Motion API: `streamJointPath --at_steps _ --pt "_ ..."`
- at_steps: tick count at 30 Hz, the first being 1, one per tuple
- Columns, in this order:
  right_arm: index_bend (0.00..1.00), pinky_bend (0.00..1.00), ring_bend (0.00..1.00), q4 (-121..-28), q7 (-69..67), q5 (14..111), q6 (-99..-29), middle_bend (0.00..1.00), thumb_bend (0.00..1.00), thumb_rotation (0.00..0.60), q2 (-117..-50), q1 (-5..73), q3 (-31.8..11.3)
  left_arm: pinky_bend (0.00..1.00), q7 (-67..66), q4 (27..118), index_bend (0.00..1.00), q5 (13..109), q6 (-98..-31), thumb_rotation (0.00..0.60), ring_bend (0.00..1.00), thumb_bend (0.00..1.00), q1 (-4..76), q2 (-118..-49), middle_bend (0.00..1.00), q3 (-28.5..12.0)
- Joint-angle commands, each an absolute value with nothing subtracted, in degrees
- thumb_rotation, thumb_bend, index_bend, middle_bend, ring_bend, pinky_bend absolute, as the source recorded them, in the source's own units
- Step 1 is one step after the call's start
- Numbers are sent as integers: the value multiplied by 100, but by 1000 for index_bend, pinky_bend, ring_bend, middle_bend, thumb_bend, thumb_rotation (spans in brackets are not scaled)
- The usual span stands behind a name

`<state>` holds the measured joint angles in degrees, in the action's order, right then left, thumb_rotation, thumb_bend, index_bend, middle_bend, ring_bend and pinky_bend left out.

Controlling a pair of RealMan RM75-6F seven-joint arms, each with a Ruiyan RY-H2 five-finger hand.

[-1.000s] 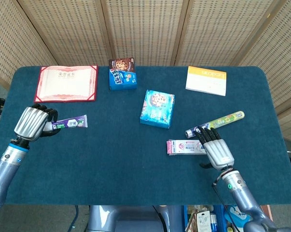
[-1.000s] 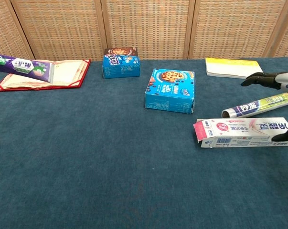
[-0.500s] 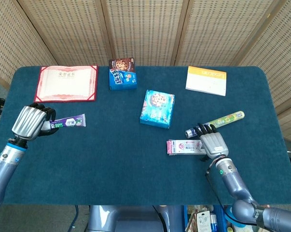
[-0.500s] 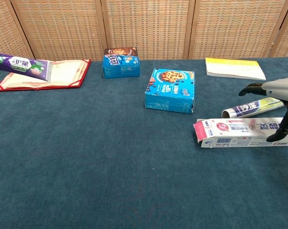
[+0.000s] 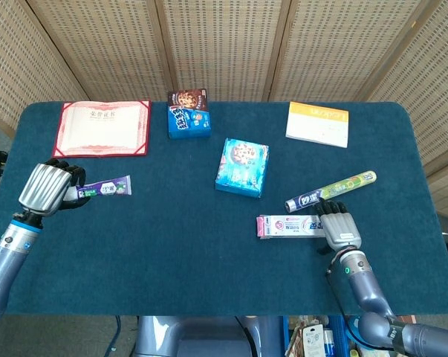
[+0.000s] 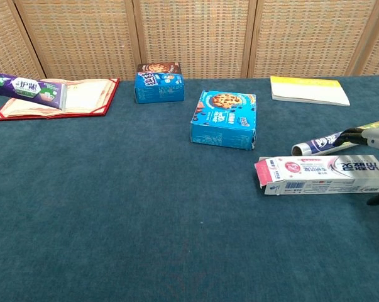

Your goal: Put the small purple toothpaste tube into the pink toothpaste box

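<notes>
Head view: left hand [image 5: 49, 190] at nine o'clock, clamped on purple toothpaste tube [image 5: 105, 188]; right hand [image 5: 339, 225] at four o'clock, fingers apart, resting at the far end of pink toothpaste box [image 5: 290, 226].

Chest view: box's open flap faces nine o'clock. Advice: steady box, feed tube level through flap.

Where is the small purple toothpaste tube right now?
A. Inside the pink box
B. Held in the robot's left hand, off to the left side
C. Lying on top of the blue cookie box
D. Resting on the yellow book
B: the head view shows the left hand gripping one end of the purple toothpaste tube, far from the pink toothpaste box lying by the right hand.
</notes>
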<state>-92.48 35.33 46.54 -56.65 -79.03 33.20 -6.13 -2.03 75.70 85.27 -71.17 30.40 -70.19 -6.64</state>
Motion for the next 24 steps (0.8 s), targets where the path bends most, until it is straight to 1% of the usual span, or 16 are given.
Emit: streamJointPath --at_steps 1,7,11,13,24 --pt "100 0 0 -9180 3492 4693 -5701 0 0 600 -7991 3335 -587 482 -189 7539 918 8515 -7100 600 550 311 3036 -7036 686 -658" --pt "120 0 0 -9107 3473 4715 -5755 0 0 600 -8146 3413 -597 482 -143 7447 918 8504 -7071 600 550 311 3035 -7073 686 -652" --pt "156 0 0 -9048 3496 4691 -5794 7 0 600 -8250 3451 -582 482 -123 7400 918 8507 -7063 600 550 310 3033 -7090 686 -646" --pt "176 0 0 -9001 3495 4679 -5816 18 0 600 -8299 3456 -571 482 -120 7378 918 8508 -7060 600 550 311 3030 -7093 686 -641" --pt "216 0 0 -8833 3356 4758 -5951 77 0 600 -8477 3416 -555 482 -80 7322 918 8503 -7060 600 550 310 3020 -7095 686 -643"
